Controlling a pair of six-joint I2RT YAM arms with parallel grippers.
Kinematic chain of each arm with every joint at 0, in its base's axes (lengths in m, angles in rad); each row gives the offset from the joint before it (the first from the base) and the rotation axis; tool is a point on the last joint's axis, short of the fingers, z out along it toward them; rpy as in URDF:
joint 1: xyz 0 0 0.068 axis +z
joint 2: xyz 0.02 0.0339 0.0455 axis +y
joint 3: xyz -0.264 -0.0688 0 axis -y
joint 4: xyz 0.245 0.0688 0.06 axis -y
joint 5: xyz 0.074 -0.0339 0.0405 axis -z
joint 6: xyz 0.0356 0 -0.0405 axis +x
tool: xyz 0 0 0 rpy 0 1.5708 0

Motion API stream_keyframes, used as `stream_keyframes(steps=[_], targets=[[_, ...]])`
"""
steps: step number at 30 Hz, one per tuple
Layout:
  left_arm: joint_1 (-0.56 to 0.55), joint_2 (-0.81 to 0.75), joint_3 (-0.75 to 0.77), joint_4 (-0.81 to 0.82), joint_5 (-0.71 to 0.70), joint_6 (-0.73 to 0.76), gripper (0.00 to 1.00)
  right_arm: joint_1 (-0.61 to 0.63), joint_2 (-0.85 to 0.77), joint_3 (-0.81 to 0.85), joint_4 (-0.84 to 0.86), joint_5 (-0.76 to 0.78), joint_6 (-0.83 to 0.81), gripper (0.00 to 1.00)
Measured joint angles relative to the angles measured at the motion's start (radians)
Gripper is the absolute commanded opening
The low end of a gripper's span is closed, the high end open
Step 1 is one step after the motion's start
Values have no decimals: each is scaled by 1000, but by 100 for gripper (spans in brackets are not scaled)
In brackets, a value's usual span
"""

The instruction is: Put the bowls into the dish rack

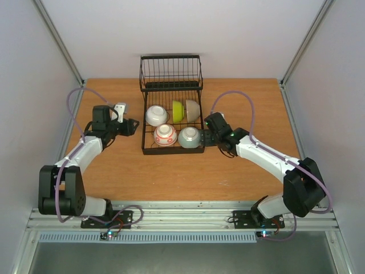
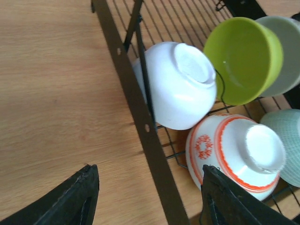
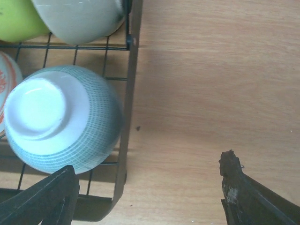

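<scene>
Five small glazed ceramic bowls sit in the black wire dish rack (image 1: pixel 171 151) at the centre of the top view: plain white bowl (image 1: pixel 156 115), yellow-green bowl (image 1: pixel 178 111), cream bowl (image 1: pixel 193 109), red-patterned bowl (image 1: pixel 165 135) and pale teal bowl (image 1: pixel 189 137). They look stiff, slick and chippable, best pinched across the rim wall. The left end effector (image 2: pixel 150 169) and right end effector (image 3: pixel 149 164) both gape empty. The wrist views show upturned foot rings (image 3: pixel 35 108); only the top view shows the tall basket section (image 1: pixel 171 71).
</scene>
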Motion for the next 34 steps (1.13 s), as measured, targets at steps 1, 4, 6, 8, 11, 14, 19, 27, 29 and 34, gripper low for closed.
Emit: stream_keyframes(steps=[1, 4, 6, 8, 11, 14, 19, 27, 29, 34], targets=[[0, 0, -9, 15, -16, -7, 61, -16, -5, -9, 6, -9, 2, 83], [0, -6, -48, 68, -62, -19, 61, -42, -8, -16, 11, -15, 3, 83], [0, -26, -80, 98, -94, -21, 61, -55, -9, -16, 13, -10, 0, 83], [0, -49, -102, 123, -117, -21, 62, -69, -9, -16, 13, -9, -4, 83], [0, -91, -129, 165, -146, -18, 62, -97, -9, -16, 13, -10, -10, 83], [0, -109, -134, 196, -164, -16, 62, -115, -9, -16, 19, -12, -15, 83], [0, -111, -134, 212, -174, -15, 62, -118, -8, -15, 21, -24, -15, 83], [0, -111, -134, 217, -175, -13, 62, -122, -3, -15, 33, -29, -16, 84], [0, -111, -134, 217, -175, -13, 62, -123, 2, -15, 37, -33, -16, 84], [0, -111, -134, 218, -175, -13, 62, -127, 23, -11, 37, -44, -17, 85]])
